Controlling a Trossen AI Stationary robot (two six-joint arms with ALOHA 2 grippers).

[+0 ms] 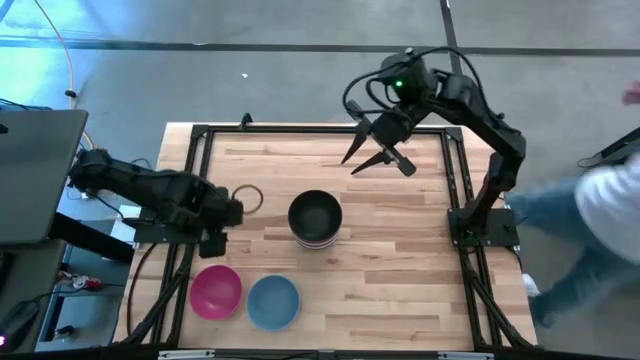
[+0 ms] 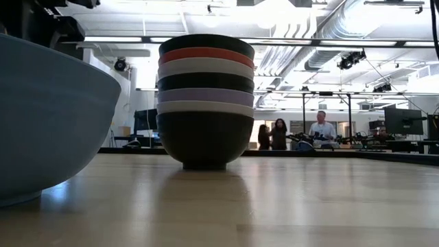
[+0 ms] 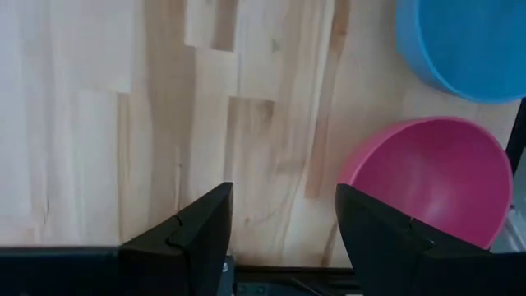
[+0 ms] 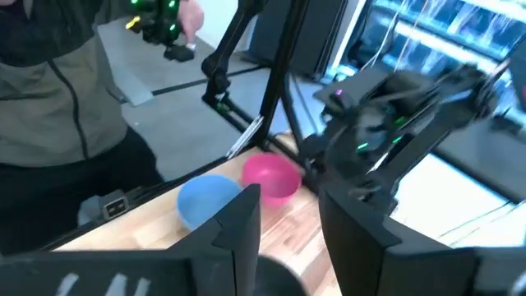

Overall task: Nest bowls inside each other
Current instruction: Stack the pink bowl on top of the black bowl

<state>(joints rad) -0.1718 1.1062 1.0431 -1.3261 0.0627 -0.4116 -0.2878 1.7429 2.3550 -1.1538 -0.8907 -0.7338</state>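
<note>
A stack of nested bowls point(image 1: 315, 218) stands on its foot at the table's middle. From the side the stack point(image 2: 206, 99) shows black on top, then red, white, black, lavender, white, and black at the bottom. A magenta pink bowl point(image 1: 215, 290) and a light blue bowl point(image 1: 273, 301) sit upright near the front left edge. My left gripper point(image 1: 214, 243) points down, open, just on the far side of the pink bowl point(image 3: 431, 177), with only bare wood between its fingers point(image 3: 283, 197). My right gripper point(image 1: 372, 150) hangs open, high over the far side of the table.
A thin cable loop on my left gripper shows left of the stack. Black frame rails point(image 1: 200, 135) run along the table's edges. A person point(image 1: 600, 225) stands beyond the right edge, and another person point(image 4: 66, 99) is beyond the near edge. Bare wood lies right of the stack.
</note>
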